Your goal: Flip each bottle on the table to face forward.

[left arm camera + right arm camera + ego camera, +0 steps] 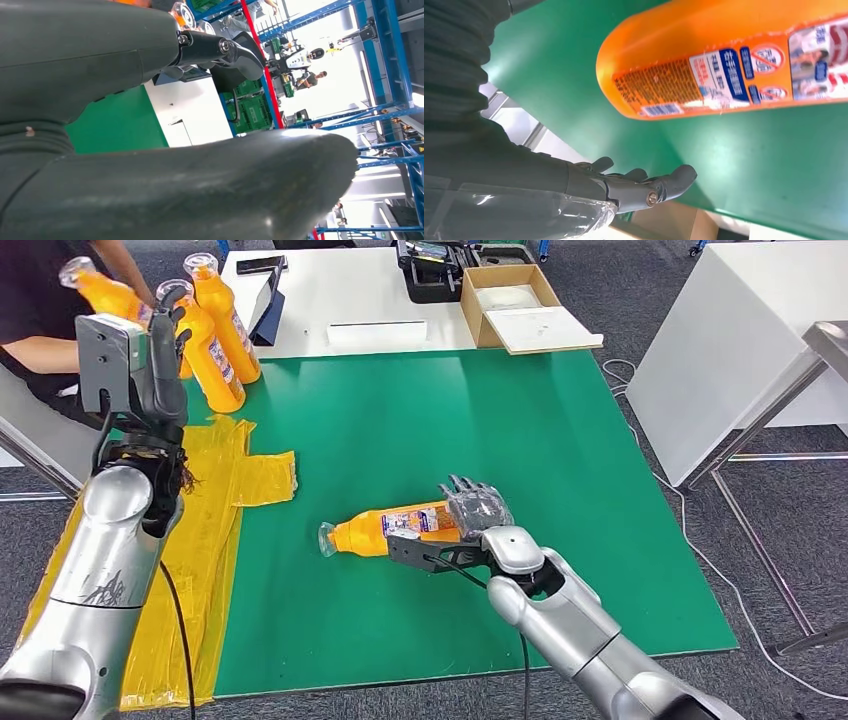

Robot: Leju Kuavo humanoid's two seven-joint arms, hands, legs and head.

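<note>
Orange bottle point(395, 529) lies on its side on the green mat point(560, 490), the open right hand point(476, 508) just beside its base; a careless nudge could roll it away. Farther off, the raised left hand point(160, 365), empty with fingers apart, could topple the standing bottles point(215, 325).

The head view looks forward and down from high on the robot, taking in the green mat point(520, 440) and both arms. The left wrist view sits close behind the raised left hand point(150, 150), facing out across the table's far end toward blue racking point(385, 60). The right wrist view, close behind the right hand point(574, 185), shares with the head view the lying orange bottle point(724, 55) just beyond the fingers.
</note>
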